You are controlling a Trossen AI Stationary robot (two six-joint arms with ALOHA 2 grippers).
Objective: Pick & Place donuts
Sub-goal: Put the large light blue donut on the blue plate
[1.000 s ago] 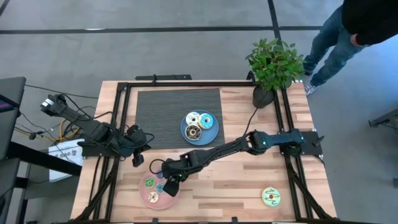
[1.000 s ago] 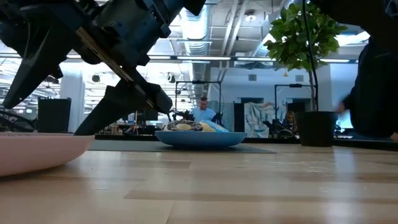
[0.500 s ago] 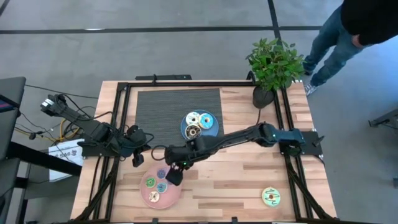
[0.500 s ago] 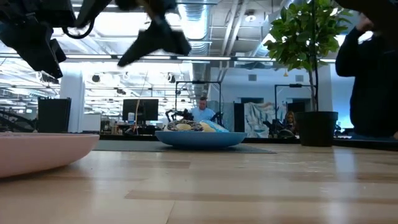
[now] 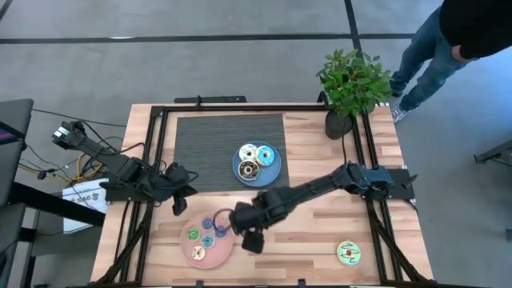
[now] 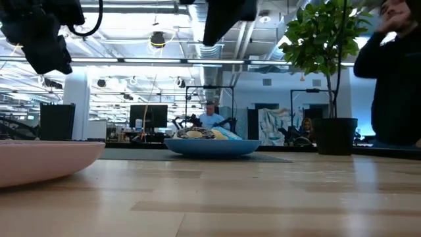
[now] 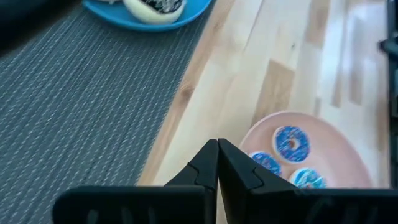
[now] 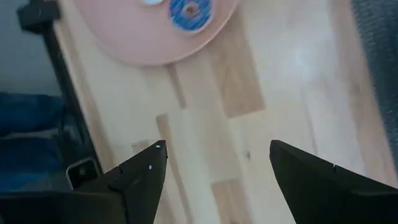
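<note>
Since the right gripper [image 5: 252, 241] has lifted off the pink plate [image 5: 194, 253] and swung aside, fingers spread and empty, a small blue donut [image 8: 190, 12] appears delivered. The pink plate holds small donuts; the blue plate [image 5: 274, 170] still holds three. The left gripper [image 5: 177, 205] waits clenched at the table's left edge.

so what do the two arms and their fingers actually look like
Both arms are dark, nearly black, built of jointed segments. The right arm has a teal-blue patch near its base. The left arm trails thin black cables off the table edge. Each ends in two black wedge-shaped fingers, the left pair tapering to narrow tips.
</note>
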